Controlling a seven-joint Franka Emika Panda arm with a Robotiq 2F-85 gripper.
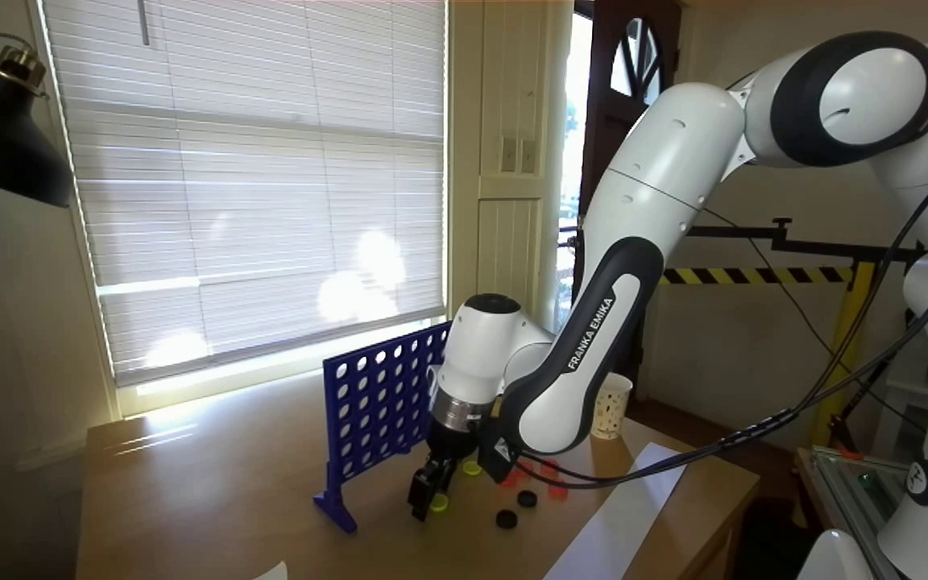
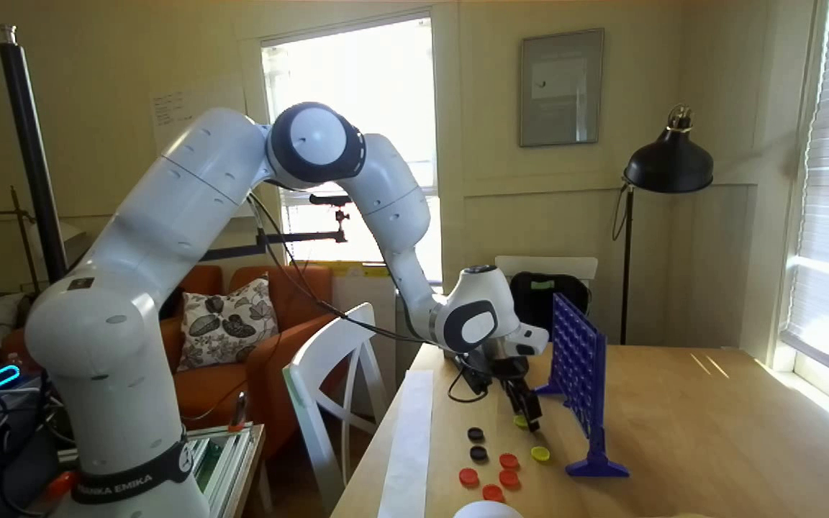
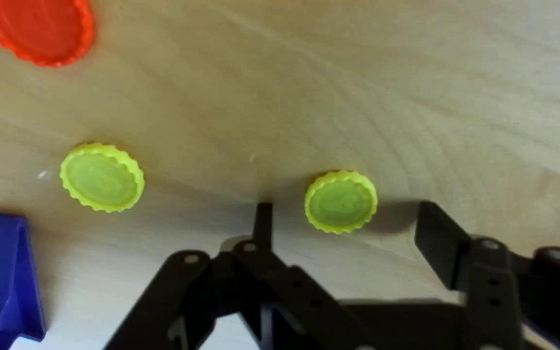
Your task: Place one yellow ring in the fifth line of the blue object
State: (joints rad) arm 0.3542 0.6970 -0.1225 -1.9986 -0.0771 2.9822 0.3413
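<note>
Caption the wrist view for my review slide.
Open gripper astride a yellow ring, gaps on both sides; another yellow ring, a red token and the blue object's foot at picture left.

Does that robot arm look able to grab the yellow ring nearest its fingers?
Probably yes: in the wrist view, the open gripper has its fingers on either side of the yellow ring, with nothing visible in the way.

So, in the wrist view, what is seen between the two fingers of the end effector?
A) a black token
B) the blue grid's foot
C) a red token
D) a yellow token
D: the open end effector has a yellow token between its fingers, with a gap on each side.
</note>
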